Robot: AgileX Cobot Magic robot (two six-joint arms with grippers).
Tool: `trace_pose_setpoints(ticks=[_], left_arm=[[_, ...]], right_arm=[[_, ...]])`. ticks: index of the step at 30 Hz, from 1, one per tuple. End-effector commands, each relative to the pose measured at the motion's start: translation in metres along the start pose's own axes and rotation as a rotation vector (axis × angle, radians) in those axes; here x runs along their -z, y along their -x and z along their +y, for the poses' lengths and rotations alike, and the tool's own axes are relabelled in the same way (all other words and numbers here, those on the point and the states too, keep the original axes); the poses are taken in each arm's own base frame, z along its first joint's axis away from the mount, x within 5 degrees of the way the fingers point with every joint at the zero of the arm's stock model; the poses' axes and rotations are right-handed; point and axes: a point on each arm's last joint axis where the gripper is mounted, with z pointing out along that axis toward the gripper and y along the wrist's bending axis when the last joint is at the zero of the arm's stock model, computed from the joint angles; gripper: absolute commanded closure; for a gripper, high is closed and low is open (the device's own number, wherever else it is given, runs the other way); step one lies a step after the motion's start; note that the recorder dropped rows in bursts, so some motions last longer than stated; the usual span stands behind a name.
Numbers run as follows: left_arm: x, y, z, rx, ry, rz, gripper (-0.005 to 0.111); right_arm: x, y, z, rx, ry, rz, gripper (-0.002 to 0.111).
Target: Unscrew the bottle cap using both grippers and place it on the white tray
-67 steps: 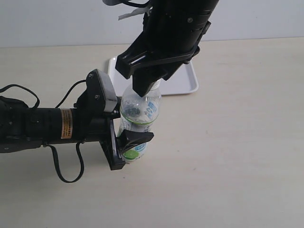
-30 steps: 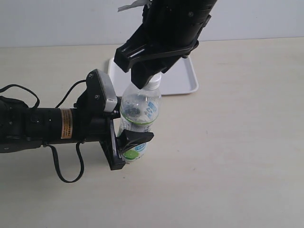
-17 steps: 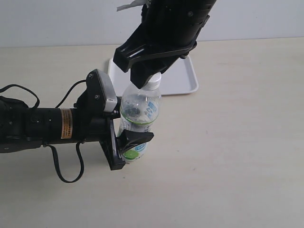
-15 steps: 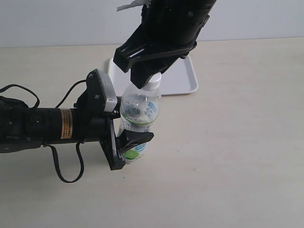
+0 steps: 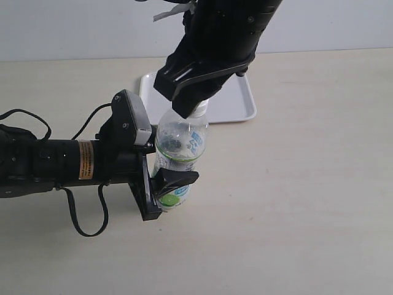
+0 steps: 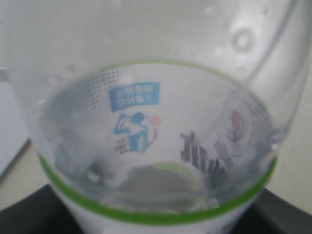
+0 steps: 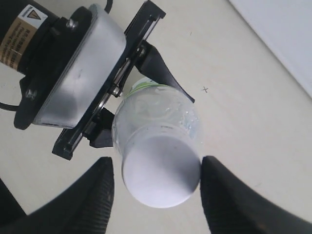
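One second on, right gripper has swivelled, jaws apart astride the cap; left gripper clamps the bottle; cap still on; another twist seems due

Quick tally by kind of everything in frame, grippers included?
Bottle: 1
Bottle cap: 1 (on the bottle)
White tray: 1
Grippers: 2, left gripper and right gripper
Total: 5
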Motion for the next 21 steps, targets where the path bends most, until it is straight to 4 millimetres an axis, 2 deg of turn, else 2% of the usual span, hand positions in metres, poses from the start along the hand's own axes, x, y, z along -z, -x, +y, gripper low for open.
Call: trace_pose_setpoints(ticks=[1,12,21], left_arm=[[-0.0006,-0.001,0.0001,-0.006,0.007,0.031,0.107],[-0.0006,-0.001,-0.0002,-0.002,0.004,0.031,0.107],[-0.0006,-0.001,-0.0002,0.004,0.005,0.031,0.107]], right_arm=[[0.0013,-0.0003,0.0017,0.028,0.009,0.01,0.059],[0.0013,-0.0001,0.0017,0.047,0.008,0.008,0.106],[0.0013,0.0022,0.0027,0.379,0.016,-0.021,0.108]])
